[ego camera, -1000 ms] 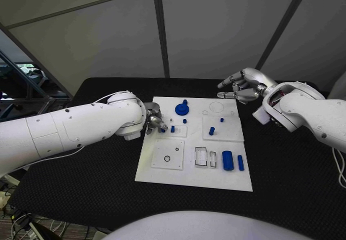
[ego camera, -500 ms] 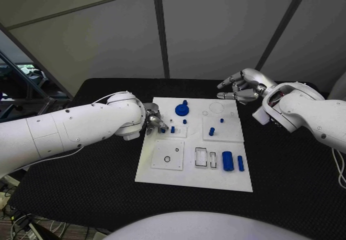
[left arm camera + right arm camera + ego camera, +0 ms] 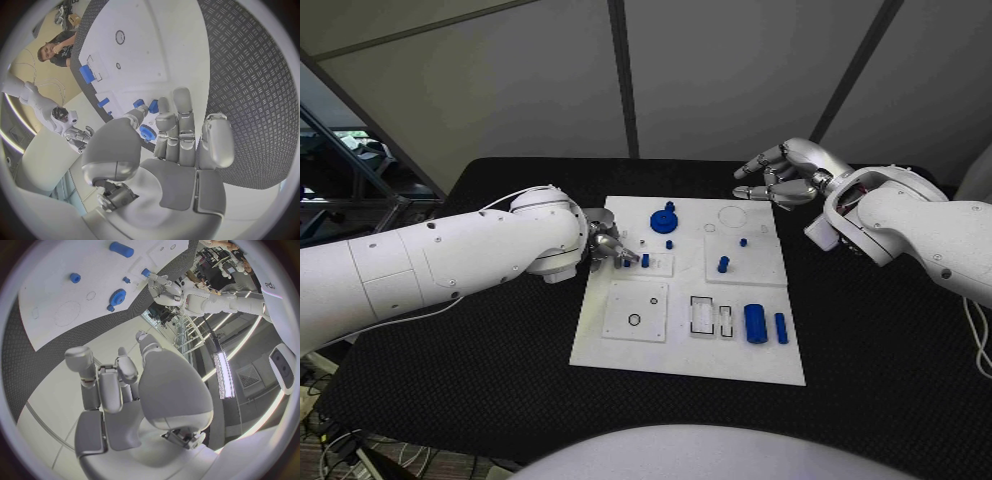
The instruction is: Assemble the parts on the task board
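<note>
Meanwhile, on the black tabletop (image 3: pixel 877 340), the white task board (image 3: pixel 678 345) is worked by the left robot hand (image 3: pixel 607 246), its thumb and fingers apart near a small blue peg (image 3: pixel 154 106) at the board's left edge. The right robot hand (image 3: pixel 783 175) is held loosely spread, empty, beyond the far corner. The peg is best kept upright and pressed down squarely.

A black table (image 3: pixel 877 330) with a textured top carries the white board (image 3: pixel 661 345), which lies flat at its middle, long side running away from the robot.
</note>
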You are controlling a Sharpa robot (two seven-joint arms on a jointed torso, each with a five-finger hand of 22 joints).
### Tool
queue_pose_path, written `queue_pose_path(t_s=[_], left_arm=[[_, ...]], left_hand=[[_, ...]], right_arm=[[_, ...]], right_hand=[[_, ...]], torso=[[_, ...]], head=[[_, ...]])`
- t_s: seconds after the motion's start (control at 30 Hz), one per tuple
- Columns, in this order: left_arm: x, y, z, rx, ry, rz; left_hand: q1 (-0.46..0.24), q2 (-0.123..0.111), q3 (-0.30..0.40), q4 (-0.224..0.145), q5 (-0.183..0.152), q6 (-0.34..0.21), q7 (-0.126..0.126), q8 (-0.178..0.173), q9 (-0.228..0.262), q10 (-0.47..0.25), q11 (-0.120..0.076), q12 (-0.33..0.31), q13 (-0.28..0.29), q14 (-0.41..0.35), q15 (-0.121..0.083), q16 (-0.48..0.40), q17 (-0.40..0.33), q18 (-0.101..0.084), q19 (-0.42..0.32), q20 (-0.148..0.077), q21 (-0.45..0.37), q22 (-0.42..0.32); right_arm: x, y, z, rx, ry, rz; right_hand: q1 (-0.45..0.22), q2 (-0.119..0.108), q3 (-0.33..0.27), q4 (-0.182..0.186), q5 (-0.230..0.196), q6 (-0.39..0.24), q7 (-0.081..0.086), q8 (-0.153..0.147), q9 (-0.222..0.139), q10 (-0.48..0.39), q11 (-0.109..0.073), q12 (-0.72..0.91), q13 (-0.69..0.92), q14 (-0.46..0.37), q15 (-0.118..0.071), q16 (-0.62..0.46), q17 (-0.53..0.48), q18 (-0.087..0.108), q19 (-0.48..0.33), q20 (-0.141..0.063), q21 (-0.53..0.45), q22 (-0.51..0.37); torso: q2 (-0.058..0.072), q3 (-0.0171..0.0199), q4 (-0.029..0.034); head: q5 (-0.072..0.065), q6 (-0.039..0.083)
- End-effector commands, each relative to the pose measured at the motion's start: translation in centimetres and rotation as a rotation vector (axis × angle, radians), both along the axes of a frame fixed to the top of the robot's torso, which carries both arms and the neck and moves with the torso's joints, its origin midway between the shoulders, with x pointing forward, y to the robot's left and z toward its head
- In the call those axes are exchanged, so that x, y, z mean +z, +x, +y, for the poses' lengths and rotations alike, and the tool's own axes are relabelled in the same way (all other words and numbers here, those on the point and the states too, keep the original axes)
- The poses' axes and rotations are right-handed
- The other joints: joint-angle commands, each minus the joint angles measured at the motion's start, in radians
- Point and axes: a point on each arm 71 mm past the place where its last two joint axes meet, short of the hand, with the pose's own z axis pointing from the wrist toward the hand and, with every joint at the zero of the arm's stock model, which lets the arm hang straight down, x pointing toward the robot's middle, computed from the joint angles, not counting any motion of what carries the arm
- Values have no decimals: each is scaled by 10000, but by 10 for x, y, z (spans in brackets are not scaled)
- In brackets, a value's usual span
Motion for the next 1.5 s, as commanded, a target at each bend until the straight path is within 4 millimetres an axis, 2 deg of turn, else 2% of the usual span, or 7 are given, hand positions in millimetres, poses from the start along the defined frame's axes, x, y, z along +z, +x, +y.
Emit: queue_pose_path(t_s=[0.03, 0.5, 0.73, 0.77, 0.8, 0.93, 1.5], left_arm=[[2, 0, 1, 80, 67, -165], [35, 9, 3, 583, -1230, -1636], [48, 14, -3, 223, -1972, -2791], [50, 14, -5, 45, -2084, -2991], [51, 15, -9, -186, -2205, -3209], [51, 14, -26, -1496, -2608, -4232], [26, 17, -62, -4978, -1402, -5834]], left_hand=[[-43, 27, -167, 81, 0, 63, 4, -59, -20, -48, 2, 65, 12, 30, 7, 30, 12, -73, 63, 2, -35, 943], [407, 236, -996, 518, 35, -220, 112, -162, -80, -649, 91, -674, -977, -4, 56, -59, -29, 93, -335, 38, -755, 495], [1305, 293, -1547, 882, 54, -1297, 600, -501, -322, -2390, 525, -2283, -2888, -721, 398, -751, -353, 675, -2071, 318, -3761, -1443], [1644, 312, -1529, 825, 56, -1563, 664, -630, -416, -2748, 568, -2483, -3002, 205, 381, 2011, 1315, 876, -2670, 340, -4766, -2087], [1904, 319, -1507, 778, 62, -1752, 721, -733, -499, -3100, 641, -2691, -3116, 230, 433, 2439, 1589, 1055, -3326, 373, -5828, -2764], [3670, 184, -1184, 199, 66, -2146, 1059, -1086, -937, -4559, 1052, -3811, -3876, -1745, 831, 302, 302, 1049, -4278, 699, -7296, -3657], [4566, -536, -759, 185, 19, -1529, 935, -2254, -2471, -4342, 1108, -5705, -6047, -1269, 858, 3909, 1265, 1050, -3048, 748, -6601, -3187]], right_arm=[[1, 0, 0, 55, 3, -57], [1, 1, -1, 24, 0, -68], [1, 1, -2, 4, -4, -70], [1, 1, -2, 4, -3, -71], [1, 1, -1, 6, -1, -73], [1, 1, 0, 25, 12, -86], [2, 0, 5, 112, 91, -180]], right_hand=[[26, 66, 0, 50, 34, -29, -7, 33, -6, -53, -3, 5, -15, 573, -67, -56, 472, 62, 36, -25, -48, -11], [26, 66, 0, 50, 34, -29, -7, 33, -6, -53, -3, 5, -15, 573, -67, -56, 472, 62, 36, -25, -48, -11], [26, 66, 0, 50, 34, -29, -7, 33, -6, -53, -3, 5, -15, 573, -67, -56, 472, 62, 36, -25, -48, -11], [26, 66, 0, 50, 34, -29, -7, 33, -6, -53, -3, 5, -15, 573, -67, -56, 472, 62, 36, -25, -48, -11], [24, 69, -1, 57, 36, -36, -6, 31, -8, -47, -3, 14, -8, 574, -67, -54, 477, 60, 41, -25, -46, -4], [24, 70, -1, 59, 37, -37, -6, 31, -8, -47, -3, 14, -9, 574, -68, -54, 479, 60, 42, -25, -46, -4], [49, 89, 16, 59, 49, -42, -7, 32, -10, -131, -6, -92, -124, 550, -69, -122, 379, 81, -15, -26, -117, -114]], torso=[[4, 3, -4], [-2, 9, -2], [8, 7, -4], [5, 8, -6], [6, 10, -8], [15, 1, -14], [13, 1, -9]], head=[[11, 3], [-5, -23], [-32, 5], [-38, 15], [-45, 27], [-88, 90], [-242, 247]])
